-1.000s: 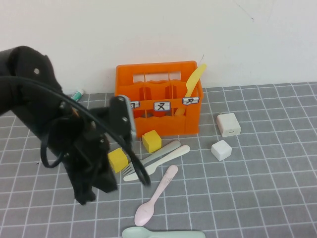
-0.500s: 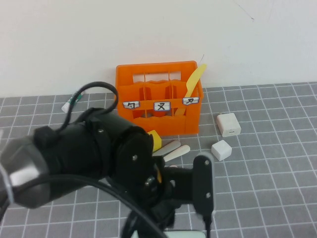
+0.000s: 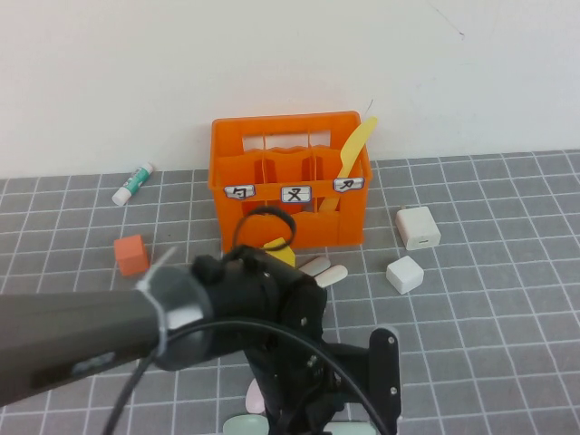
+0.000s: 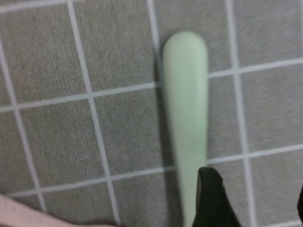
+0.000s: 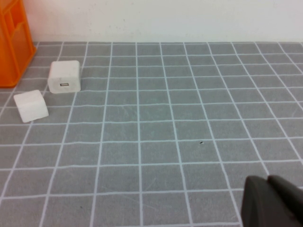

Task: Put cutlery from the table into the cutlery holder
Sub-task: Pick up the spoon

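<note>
Though half open and empty, left hand (image 4: pixel 255 191) just over mint-green spoon (image 4: pixel 185 104); right hand (image 5: pixel 272 196) shut, over table (image 5: pixel 165 142).

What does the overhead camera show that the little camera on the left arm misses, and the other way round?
Of the two, only the high view shows the orange cutlery holder with a yellow knife in its right compartment, and the left arm. Only the left wrist view shows the mint-green spoon handle close up, with one finger of the left gripper beside it. Both show the grey gridded table.
</note>
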